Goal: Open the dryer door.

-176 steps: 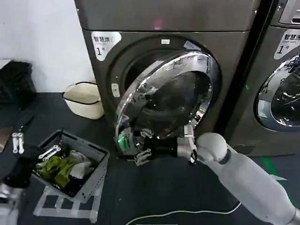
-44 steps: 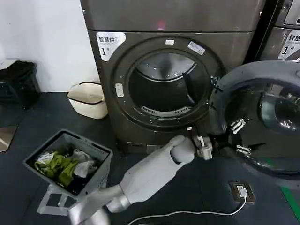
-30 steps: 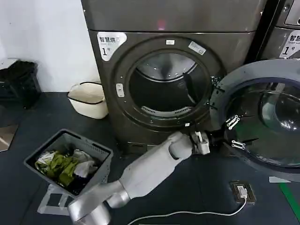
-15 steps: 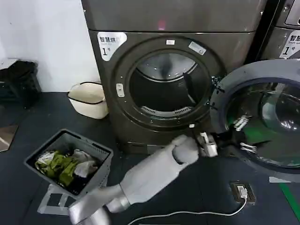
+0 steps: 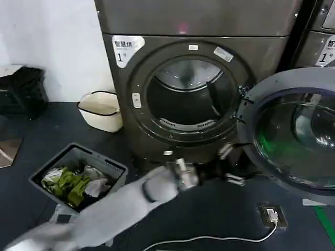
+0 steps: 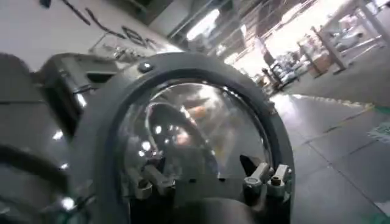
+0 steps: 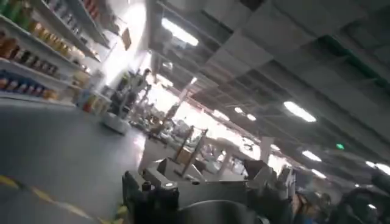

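The dryer [image 5: 199,21] stands straight ahead with its round drum opening [image 5: 188,97] uncovered. The dryer door [image 5: 293,130] is swung wide to the right, its grey inner rim and domed glass facing me. My left gripper [image 5: 230,166] is open and hangs low in front of the machine, just left of the door's lower edge and not touching it. In the left wrist view the dryer door [image 6: 195,128] sits beyond the left gripper [image 6: 204,182], whose spread fingers hold nothing. My right gripper [image 7: 213,176] points up at a ceiling, open and empty.
A grey laundry basket [image 5: 112,170] with clothes sits on the floor at the left. A white tub [image 5: 99,110] stands by the wall. A neighbouring machine [image 5: 324,31] is behind the open door. A small socket box [image 5: 271,214] and white cable [image 5: 209,238] lie on the floor.
The door went from ajar to fully open at the right. In the last half second my left arm pulled back from the door, leftward and down; the door stayed put.
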### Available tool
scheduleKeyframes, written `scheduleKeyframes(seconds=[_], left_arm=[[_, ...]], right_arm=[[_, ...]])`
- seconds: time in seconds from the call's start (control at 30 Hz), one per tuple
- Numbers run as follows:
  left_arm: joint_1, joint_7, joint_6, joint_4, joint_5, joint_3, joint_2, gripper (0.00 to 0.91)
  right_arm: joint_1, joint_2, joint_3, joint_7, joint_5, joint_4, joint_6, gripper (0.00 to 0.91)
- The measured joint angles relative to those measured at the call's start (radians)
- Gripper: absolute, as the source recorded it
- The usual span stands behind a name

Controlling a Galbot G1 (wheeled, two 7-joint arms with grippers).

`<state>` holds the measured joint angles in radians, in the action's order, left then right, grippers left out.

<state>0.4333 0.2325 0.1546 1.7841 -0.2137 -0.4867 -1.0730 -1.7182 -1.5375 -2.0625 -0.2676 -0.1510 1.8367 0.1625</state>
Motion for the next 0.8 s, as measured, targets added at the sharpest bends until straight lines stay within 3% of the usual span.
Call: scheduleKeyframes(seconds=[0.27,0.63,0.8], left_arm=[[0.141,-0.061,-0.038,0.181,-0.003,0.125,0.26,0.907],[0.558,-0.272,-0.246,0.385,-0.152,0.519,0.527,0.907],[0.721,-0.407,-0.38,0.452,-0.249,0.683,0.553,0.907]], right_arm=[[-0.001,0.016,0.015,0.006,-0.003,-0.004,-0.01,0.907],[0.015,0.038,0.058,0.019,0.0,0.003,0.0,0.907],[0.02,0.045,0.076,0.019,0.001,-0.008,0.002,0.907]])
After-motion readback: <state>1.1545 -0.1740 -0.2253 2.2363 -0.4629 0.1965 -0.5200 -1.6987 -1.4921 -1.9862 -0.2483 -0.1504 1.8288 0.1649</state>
